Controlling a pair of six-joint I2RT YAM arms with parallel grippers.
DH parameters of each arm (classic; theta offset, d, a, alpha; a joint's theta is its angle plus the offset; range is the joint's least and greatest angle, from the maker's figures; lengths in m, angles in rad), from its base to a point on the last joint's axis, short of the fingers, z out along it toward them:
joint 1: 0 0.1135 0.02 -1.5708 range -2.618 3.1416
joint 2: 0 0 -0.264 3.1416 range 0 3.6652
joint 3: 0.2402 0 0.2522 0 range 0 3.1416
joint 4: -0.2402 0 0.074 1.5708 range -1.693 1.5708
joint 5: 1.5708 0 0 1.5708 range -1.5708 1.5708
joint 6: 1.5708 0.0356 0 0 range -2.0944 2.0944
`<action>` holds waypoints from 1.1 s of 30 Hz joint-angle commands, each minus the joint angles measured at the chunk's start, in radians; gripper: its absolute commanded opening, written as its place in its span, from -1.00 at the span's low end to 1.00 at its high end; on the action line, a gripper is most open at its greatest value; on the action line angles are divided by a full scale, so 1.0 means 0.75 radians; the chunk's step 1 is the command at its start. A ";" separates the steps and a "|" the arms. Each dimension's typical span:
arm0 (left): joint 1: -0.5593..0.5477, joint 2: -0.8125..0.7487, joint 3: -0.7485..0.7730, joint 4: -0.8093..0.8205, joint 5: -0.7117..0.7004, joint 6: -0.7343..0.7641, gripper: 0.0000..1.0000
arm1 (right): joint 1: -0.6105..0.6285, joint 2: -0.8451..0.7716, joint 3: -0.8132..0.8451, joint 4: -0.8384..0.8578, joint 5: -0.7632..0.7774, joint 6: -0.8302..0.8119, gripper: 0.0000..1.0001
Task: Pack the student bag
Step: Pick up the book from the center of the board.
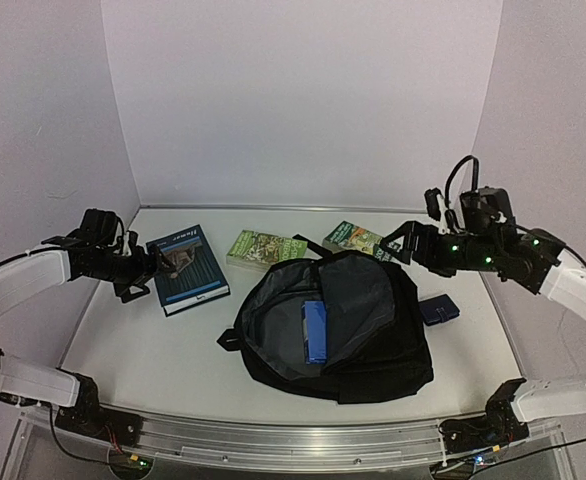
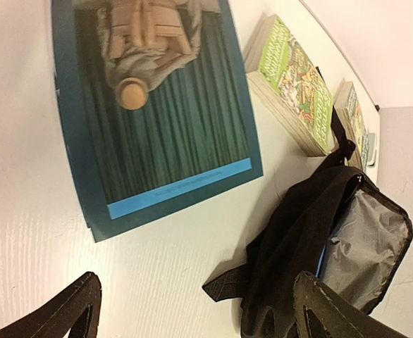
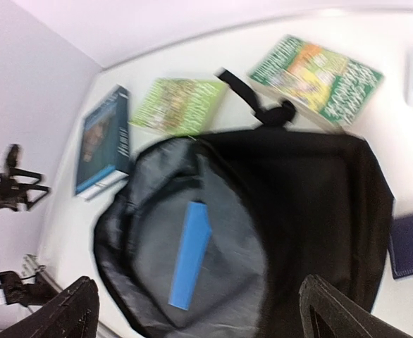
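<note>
While the student bag (image 1: 373, 330) lies flat on the table (image 1: 123, 340) with its mouth unzipped and its grey lining exposed, I am between loads: neither gripper carries anything.

Well left of the bag, my left gripper (image 1: 141, 270) hovers with its jaws spread wide and empty. It sits just beside the outer edge of the large blue book (image 1: 186, 268), which lies to the bag's left. A green book (image 1: 265, 249) lies just beyond the bag's left shoulder. Inside the bag, a slim blue item (image 1: 315, 331) rests on the lining. A second green book (image 1: 358, 238) lies beyond the bag, next to its top loop. Above the bag's far right corner, my right gripper (image 1: 413, 245) hangs with jaws fully parted, holding nothing. A dark blue pouch (image 1: 439, 308) lies just right of the bag.

Step in hand, as I judge it: select the next item, since three books are outside the bag. The next move calls for the following:
1. Lower the left jaws across an edge of the blue book and close firmly.
2. Lift clear.
3. Carry the book rightward to the bag's opening without snagging the rim.
</note>
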 commanded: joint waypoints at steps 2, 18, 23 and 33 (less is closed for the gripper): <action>0.123 0.016 -0.039 0.094 0.135 -0.005 0.90 | 0.072 0.100 0.183 0.084 -0.103 -0.010 0.95; 0.299 0.321 -0.013 0.217 0.199 0.029 0.71 | 0.454 1.118 0.900 0.277 0.059 -0.013 0.92; 0.302 0.412 0.032 0.220 0.186 0.057 0.35 | 0.463 1.382 1.099 0.277 0.071 -0.010 0.89; 0.302 0.560 0.078 0.273 0.229 0.062 0.03 | 0.463 1.811 1.483 0.275 -0.053 -0.045 0.55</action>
